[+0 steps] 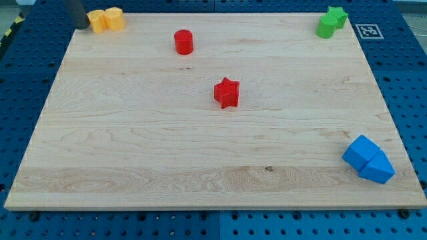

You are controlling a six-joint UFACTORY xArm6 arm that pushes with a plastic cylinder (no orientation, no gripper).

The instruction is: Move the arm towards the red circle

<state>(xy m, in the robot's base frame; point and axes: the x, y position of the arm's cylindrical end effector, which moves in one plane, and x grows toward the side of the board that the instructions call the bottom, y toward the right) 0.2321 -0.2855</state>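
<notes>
The red circle [183, 42] is a short red cylinder standing on the wooden board near the view's top, left of centre. My tip [81, 27] is the lower end of a dark rod at the view's top left corner, just left of two yellow blocks [106, 19]. The tip is well to the left of the red circle and slightly above it in the view. A red star [227, 93] lies near the board's middle, below and right of the red circle.
Two green blocks [331, 21] sit together at the top right corner. Two blue blocks [368, 160] sit together at the bottom right. The wooden board [133, 153] rests on a blue pegboard table.
</notes>
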